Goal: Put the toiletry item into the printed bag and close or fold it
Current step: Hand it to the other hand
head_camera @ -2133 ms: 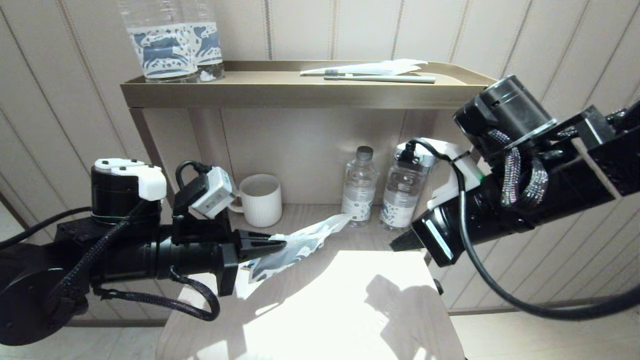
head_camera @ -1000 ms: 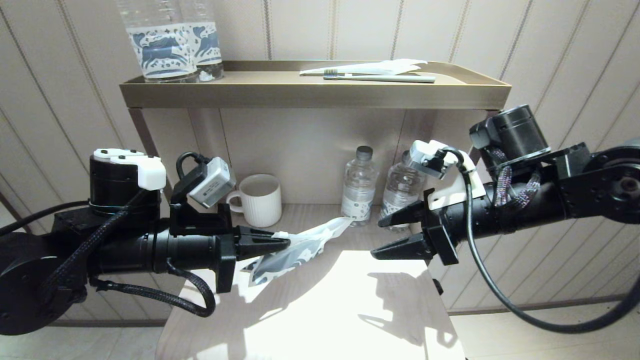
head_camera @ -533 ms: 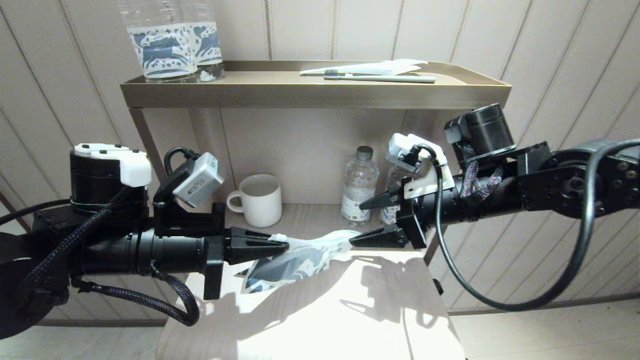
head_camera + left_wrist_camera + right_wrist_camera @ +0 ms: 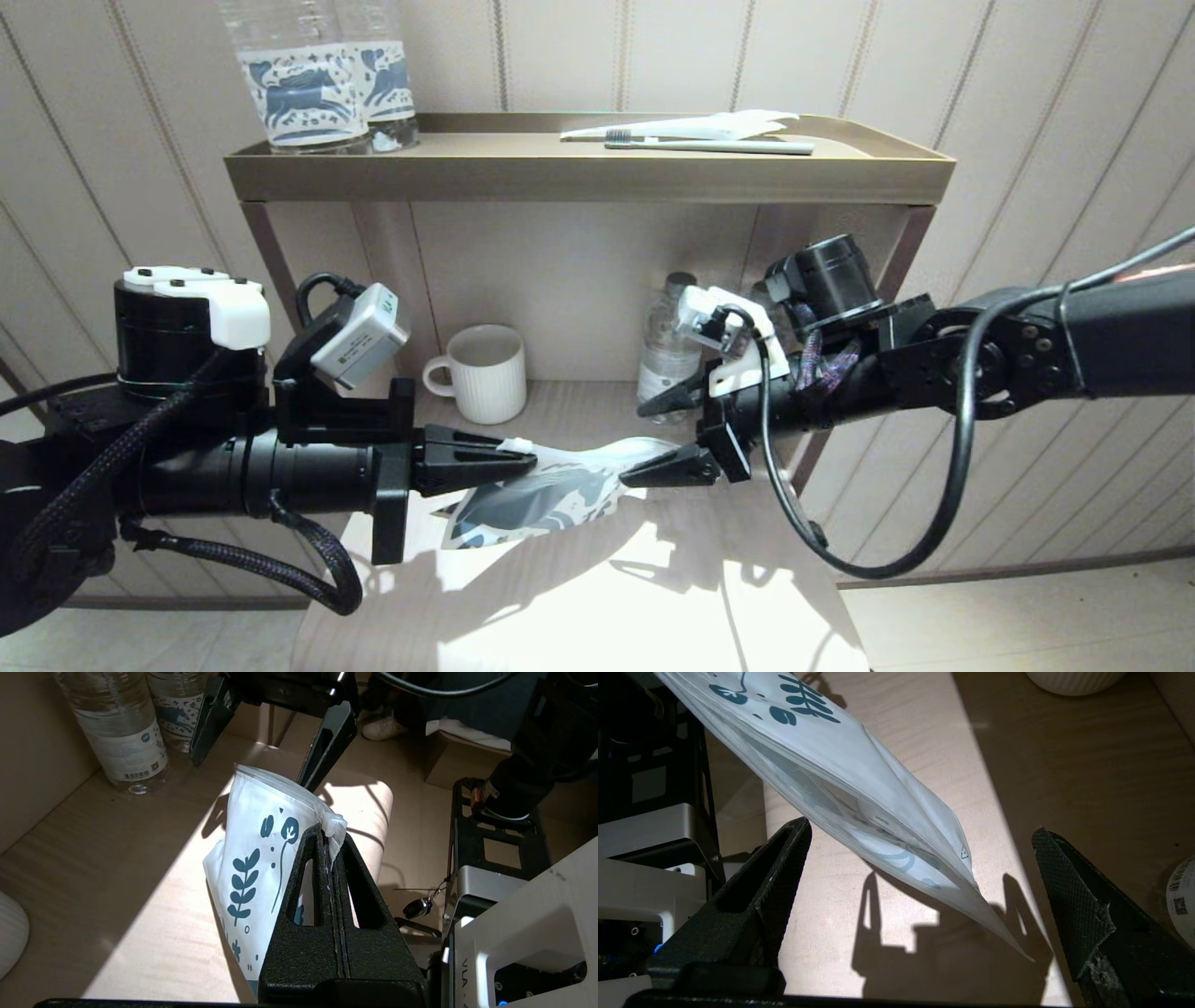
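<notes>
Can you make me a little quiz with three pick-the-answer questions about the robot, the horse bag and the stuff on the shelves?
1. Where is the white mug?
A. on the lower shelf, behind the left gripper
B. on the top tray
C. inside the bag

2. What colour is the print on the printed bag?
A. red
B. dark blue
C. yellow

3. What are the two grippers doing?
A. both are open and away from the bag
B. left is open, right pinches the bag
C. left gripper pinches the bag's slider end, right gripper is open around its far corner

Answers: 1 A, the mug stands on the lower shelf beside the small water bottle. 2 B, the leaves and flowers are dark blue on white. 3 C, the right wrist view shows the bag's corner between two spread fingers, untouched.
</notes>
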Motion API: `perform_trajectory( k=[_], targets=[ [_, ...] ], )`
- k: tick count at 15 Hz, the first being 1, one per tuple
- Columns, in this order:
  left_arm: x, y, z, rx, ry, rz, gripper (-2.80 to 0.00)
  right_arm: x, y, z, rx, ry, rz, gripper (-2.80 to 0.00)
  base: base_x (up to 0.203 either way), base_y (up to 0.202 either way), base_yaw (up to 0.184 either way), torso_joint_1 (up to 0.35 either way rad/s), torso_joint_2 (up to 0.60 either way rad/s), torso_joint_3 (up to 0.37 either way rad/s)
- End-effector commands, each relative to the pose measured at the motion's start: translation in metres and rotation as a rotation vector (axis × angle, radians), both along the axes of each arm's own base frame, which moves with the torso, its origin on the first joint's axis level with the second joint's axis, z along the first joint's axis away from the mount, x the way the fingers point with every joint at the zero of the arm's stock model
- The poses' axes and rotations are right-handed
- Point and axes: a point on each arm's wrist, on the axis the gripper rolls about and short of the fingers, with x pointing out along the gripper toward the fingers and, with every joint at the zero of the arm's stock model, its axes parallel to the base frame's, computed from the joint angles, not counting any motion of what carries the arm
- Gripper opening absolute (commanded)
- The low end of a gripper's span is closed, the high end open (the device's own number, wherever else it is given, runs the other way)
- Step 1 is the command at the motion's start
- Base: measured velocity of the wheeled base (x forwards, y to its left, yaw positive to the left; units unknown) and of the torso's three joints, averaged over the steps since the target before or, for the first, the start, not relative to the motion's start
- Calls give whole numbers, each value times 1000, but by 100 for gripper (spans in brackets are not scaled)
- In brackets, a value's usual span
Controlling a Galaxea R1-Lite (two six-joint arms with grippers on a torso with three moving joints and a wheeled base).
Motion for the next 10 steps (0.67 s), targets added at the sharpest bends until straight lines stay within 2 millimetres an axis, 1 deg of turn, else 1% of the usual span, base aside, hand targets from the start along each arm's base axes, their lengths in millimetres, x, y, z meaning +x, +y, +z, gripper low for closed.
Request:
perform_trajectory(
  k=[1, 4, 6, 7, 8, 10],
  targets=[
    [0, 0, 0, -2, -4, -5, -280, 6, 8, -10, -10, 22, 18, 0, 0, 0, 0, 0, 0, 0],
    [1, -1, -2, 2, 2, -5, -280, 13, 22, -18, -13, 30, 42, 0, 0, 0, 0, 0, 0, 0],
    [1, -1, -3, 5, 4, -6, -280, 9, 29, -19, -16, 33, 63, 0, 0, 0, 0, 0, 0, 0],
    [1, -1, -3, 4, 3, -6, -280, 7, 30, -18, -18, 32, 64, -228, 0, 0, 0, 0, 0, 0],
    [1, -1, -3, 3, 1, -6, -280, 7, 30, -19, -21, 31, 64, -280, 0, 0, 0, 0, 0, 0],
    [1, 0, -2, 3, 1, -6, -280, 6, 30, -17, -20, 31, 66, -280, 0, 0, 0, 0, 0, 0]
  ],
)
